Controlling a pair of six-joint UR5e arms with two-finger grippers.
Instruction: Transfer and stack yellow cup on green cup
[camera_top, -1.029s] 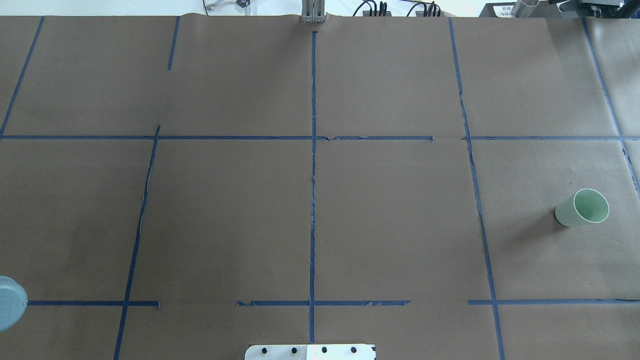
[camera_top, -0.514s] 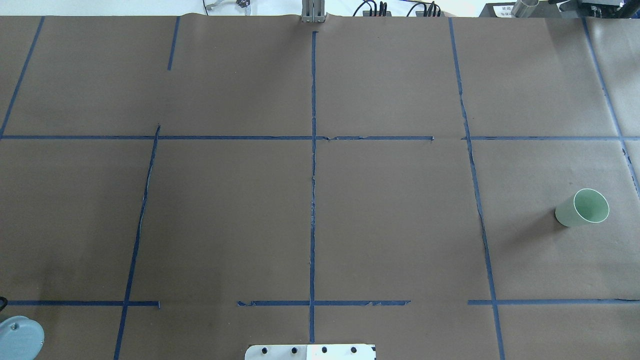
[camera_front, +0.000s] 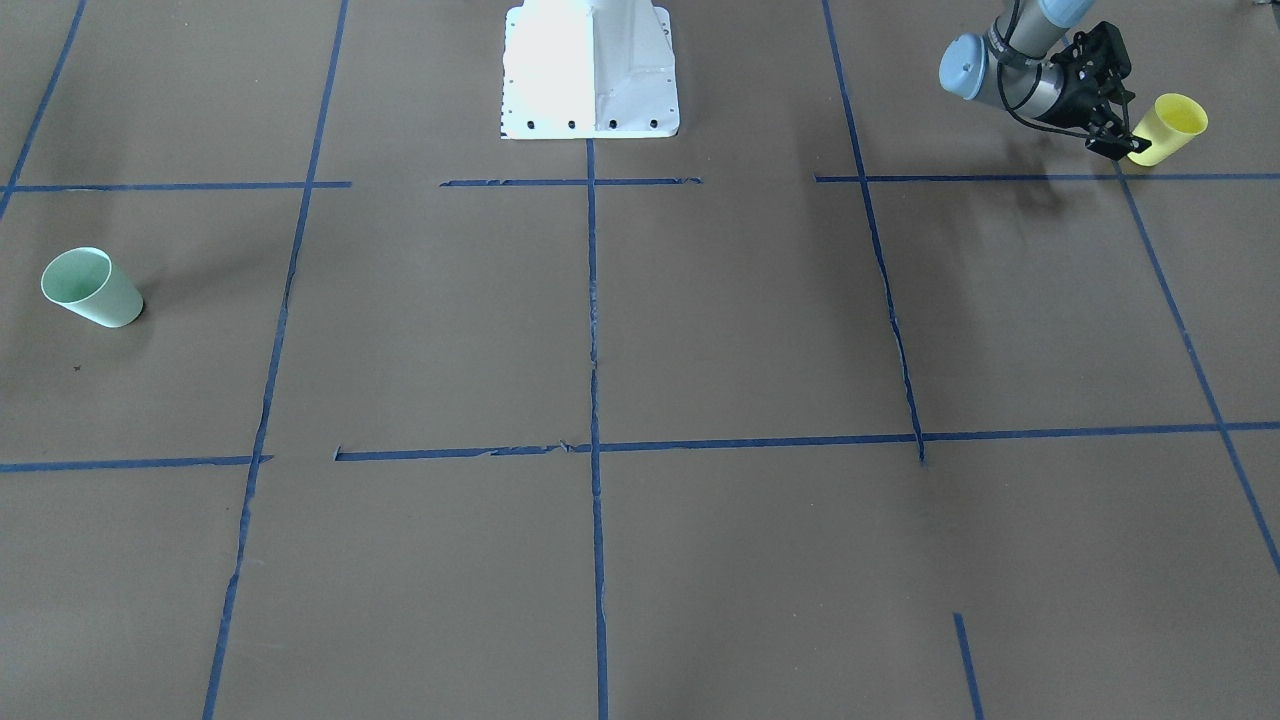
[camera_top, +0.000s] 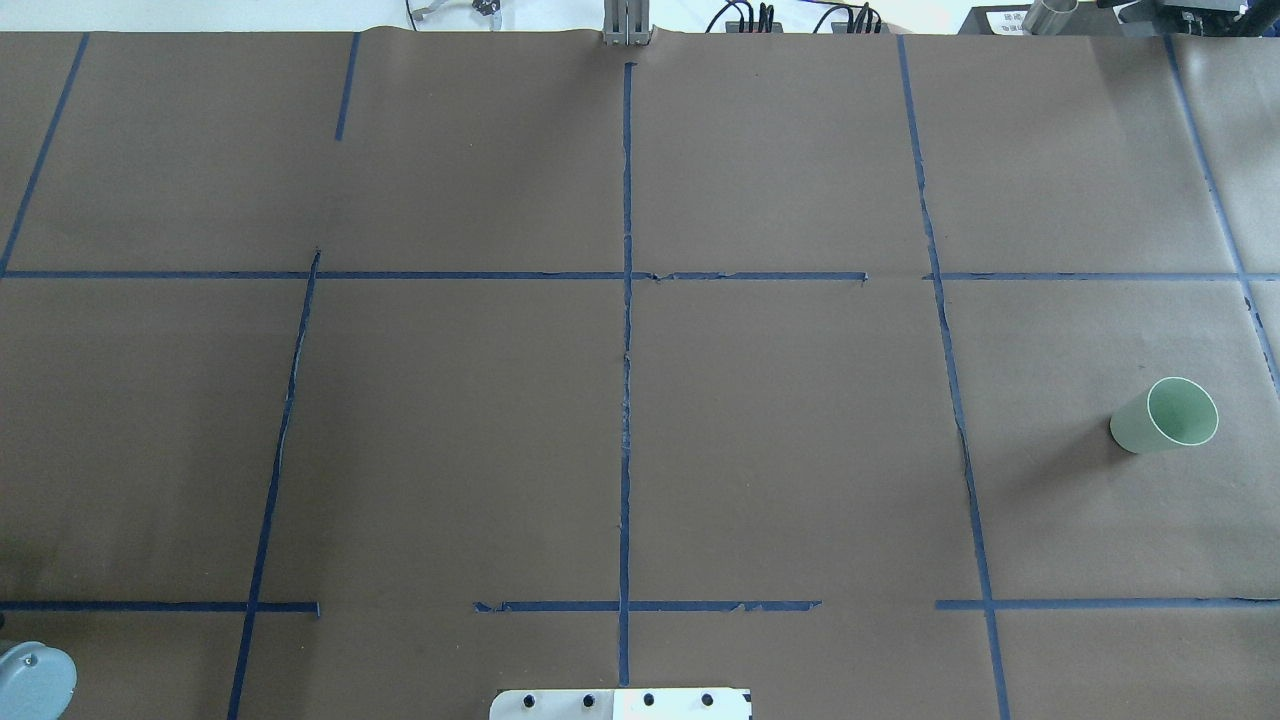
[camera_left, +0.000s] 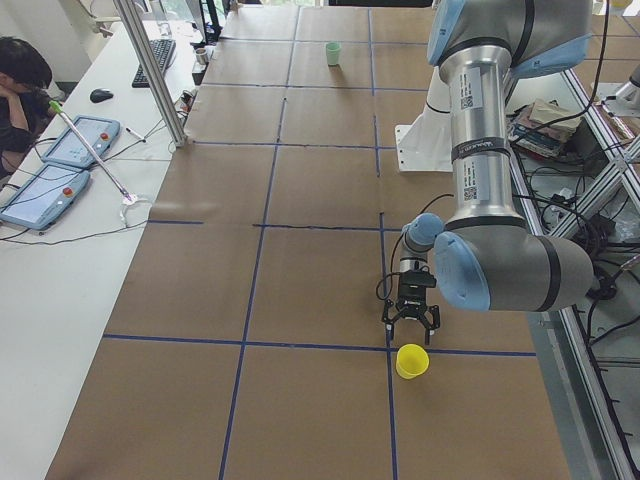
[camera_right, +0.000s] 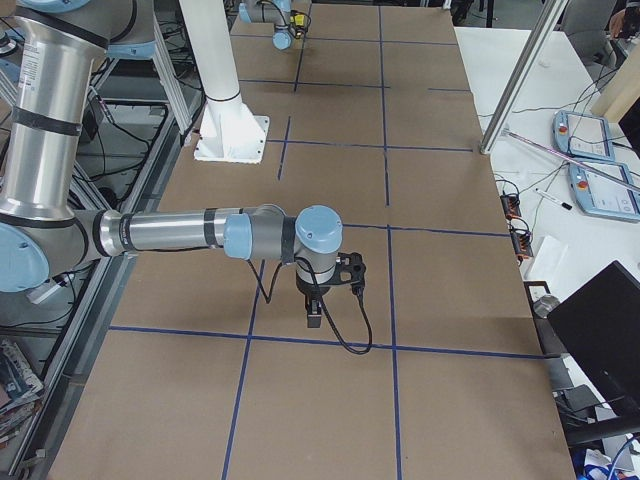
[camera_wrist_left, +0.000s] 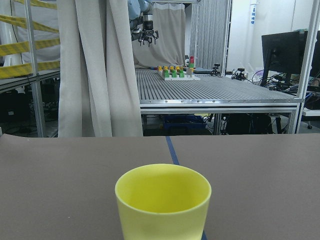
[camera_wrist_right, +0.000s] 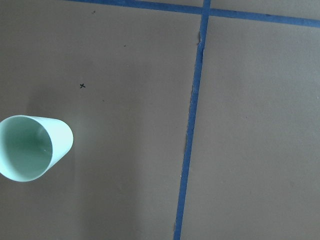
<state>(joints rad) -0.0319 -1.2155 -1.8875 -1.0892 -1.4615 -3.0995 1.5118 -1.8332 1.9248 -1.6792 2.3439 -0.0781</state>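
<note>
The yellow cup (camera_front: 1168, 128) stands upright on the brown paper at the table's left end, near the robot's side. It also shows in the exterior left view (camera_left: 411, 361) and fills the lower middle of the left wrist view (camera_wrist_left: 163, 202). My left gripper (camera_front: 1118, 140) hangs low just beside it, fingers spread and empty, apart from the cup. The green cup (camera_top: 1165, 415) stands upright at the far right end (camera_front: 90, 287) and shows at the left edge of the right wrist view (camera_wrist_right: 32, 147). My right gripper (camera_right: 313, 310) shows only in the exterior right view; it is empty, but I cannot tell whether it is open or closed.
The white robot base plate (camera_front: 590, 70) sits at the middle of the robot's edge. Blue tape lines (camera_top: 626, 350) divide the paper. A metal post (camera_left: 150, 70) stands on the operators' side, where a seated person (camera_left: 20, 70) and tablets are.
In the overhead view the left arm's grey joint at the lower left edge has moved down toward the near edge. The green cup has not moved.
</note>
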